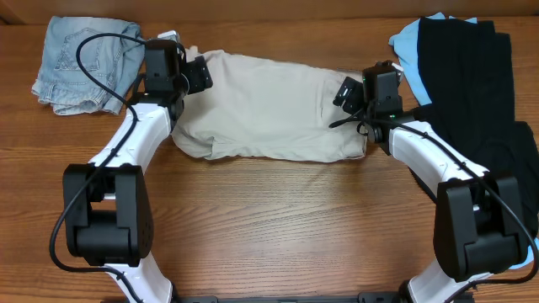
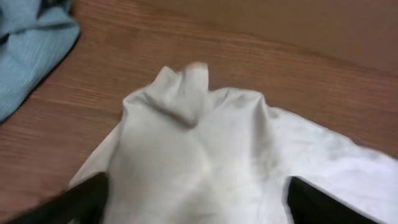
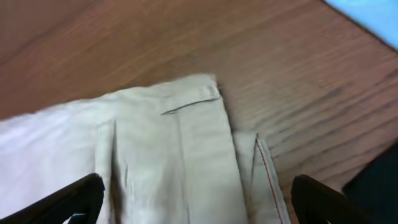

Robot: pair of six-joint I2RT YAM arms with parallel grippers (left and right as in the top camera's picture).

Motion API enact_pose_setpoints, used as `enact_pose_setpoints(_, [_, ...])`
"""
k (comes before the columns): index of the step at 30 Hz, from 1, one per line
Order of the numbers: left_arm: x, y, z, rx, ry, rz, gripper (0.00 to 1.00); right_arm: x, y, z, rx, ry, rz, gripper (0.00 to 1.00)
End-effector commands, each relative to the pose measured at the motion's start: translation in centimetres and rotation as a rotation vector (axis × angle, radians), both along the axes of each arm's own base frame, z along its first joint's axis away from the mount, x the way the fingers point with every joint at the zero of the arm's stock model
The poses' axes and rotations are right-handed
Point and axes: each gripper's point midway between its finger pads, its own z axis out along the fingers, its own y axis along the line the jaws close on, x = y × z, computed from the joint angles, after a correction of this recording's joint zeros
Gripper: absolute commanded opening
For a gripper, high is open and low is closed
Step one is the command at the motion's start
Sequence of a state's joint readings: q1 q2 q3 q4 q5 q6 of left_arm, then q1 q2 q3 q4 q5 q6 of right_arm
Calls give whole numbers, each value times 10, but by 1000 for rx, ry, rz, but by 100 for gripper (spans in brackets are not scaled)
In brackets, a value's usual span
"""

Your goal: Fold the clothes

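A: Left gripper (image 2: 199, 200) first. Jaws apart or together?
B: Wide apart. Dark left fingers (image 2: 74, 202) at the two lower corners of the left wrist view, clamped on nothing. Between them only slack cloth of the khaki shorts (image 1: 261, 109), bunched into a small peak just ahead.
A: And the right gripper (image 3: 199, 200)?
B: Same there. Spread fully, right fingers (image 3: 68, 198) far apart at the bottom corners, gripping nothing. Below and between them, a flat folded edge of the same shorts, with a belt loop and a reddish-stitched seam near the corner.
A: Touching the cloth?
B: Cannot tell from either wrist view. Either just over it or resting on it.
A: Placement on the shorts, seen from overhead?
B: Left gripper at the left end, right gripper at the right end, both facing inward.
A: And the shorts themselves?
B: Laid across the far middle of the wooden table (image 1: 278, 219), lengthwise from left to right. Rumpled at the left end, flatter at the right.
A: Further out?
B: Faded denim shorts (image 1: 84, 63) crumpled in the far left corner, near the left gripper. Sky-blue garment (image 1: 408, 42) at the far right, partly under the black garments (image 1: 472, 84) stretched down the right edge beside the right arm.
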State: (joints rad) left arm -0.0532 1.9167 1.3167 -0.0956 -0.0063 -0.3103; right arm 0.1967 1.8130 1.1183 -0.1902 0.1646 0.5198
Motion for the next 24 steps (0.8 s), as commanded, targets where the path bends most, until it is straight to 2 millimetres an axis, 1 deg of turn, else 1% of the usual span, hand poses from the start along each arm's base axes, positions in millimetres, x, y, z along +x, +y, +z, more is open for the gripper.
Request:
enact_pose_setpoints(1, [-2,2,46,19,-57,7,100,1,0,27,10,-41,1,100])
enact_pose_setpoints(3, [-12,0,63,12,-49,-4,100,-5,4,39,18,-40,37,100])
enact_pose_setpoints(4, [-20,-3,73,5,-36,-26,100,-10,8,45,21,-37,80,100])
enact_pose_setpoints(5, [-27,-7,79,2,-22,-55,100,-14,12,49,26,-31,110,100])
enact_pose_setpoints(6, [-41,-14,86,10,4,-117,100,-25,18,53,40,-4,158,100])
enact_pose_setpoints(7, [-46,-15,87,19,14,-139,100,-29,19,52,44,9,172,100])
enact_pose_setpoints(9, [-61,-17,82,62,68,-197,100,-42,29,48,59,57,249,100])
enact_pose_setpoints(11, [-72,-15,71,103,125,-236,100,-52,36,42,70,97,316,100])
enact_pose_setpoints(13, [-77,-10,58,142,177,-243,100,-60,38,36,71,133,337,100])
enact_pose_setpoints(16, [-73,-1,47,170,198,-225,100,-70,40,31,51,171,375,100])
enact_pose_setpoints(21, [-53,10,40,156,157,-185,100,-76,38,26,32,199,392,100])
enact_pose_setpoints(24, [-38,18,30,128,138,-137,100,-78,38,25,32,211,392,100])
